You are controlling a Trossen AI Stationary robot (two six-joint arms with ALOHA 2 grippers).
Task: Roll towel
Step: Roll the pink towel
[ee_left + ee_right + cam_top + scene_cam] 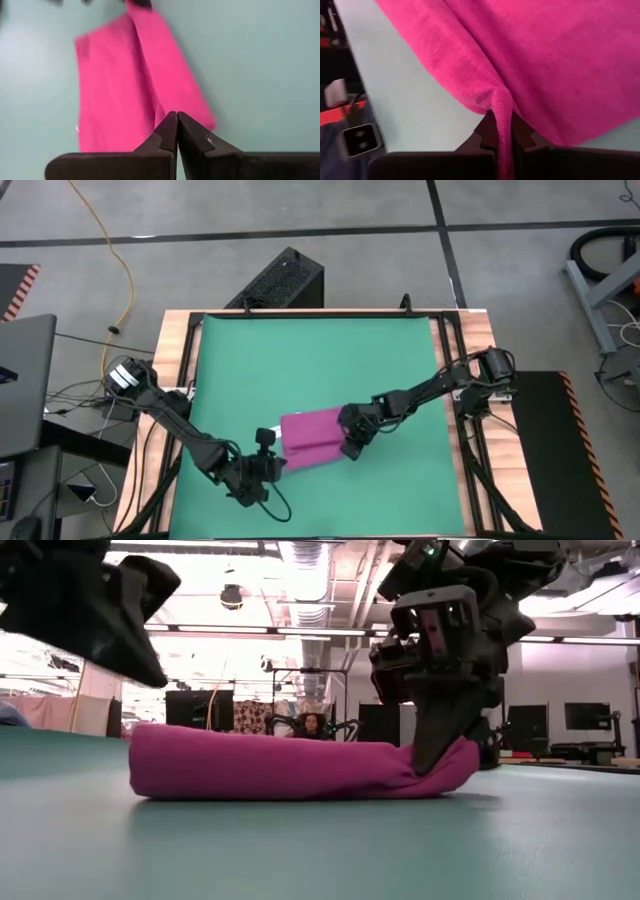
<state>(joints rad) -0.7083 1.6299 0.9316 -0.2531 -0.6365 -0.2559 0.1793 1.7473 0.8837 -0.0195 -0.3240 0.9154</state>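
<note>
The magenta towel [312, 438] lies folded in layers on the green mat [320, 360], toward the mat's near side. My right gripper [352, 444] is at the towel's right end, shut on the cloth; the low view shows it there as well [438, 755]. My left gripper [268, 467] hovers off the towel's near left corner, shut and empty, raised clear of the mat [125, 610]. In the left wrist view its shut gripper [177, 119] points toward the towel [135, 85]. My right gripper pinches a raised fold of the towel's right end [501, 102] between its two fingers. The fingers [436, 730] come from above, slanting down. That end [452, 768] is drawn up a little around them, while the rest of the towel lies flat on the mat.
The mat is bare across its far half and to the right of the towel. A wooden frame [180, 350] borders it. A black box [285, 278] stands on the floor beyond the far edge, and a laptop [22, 380] sits to the left of the table.
</note>
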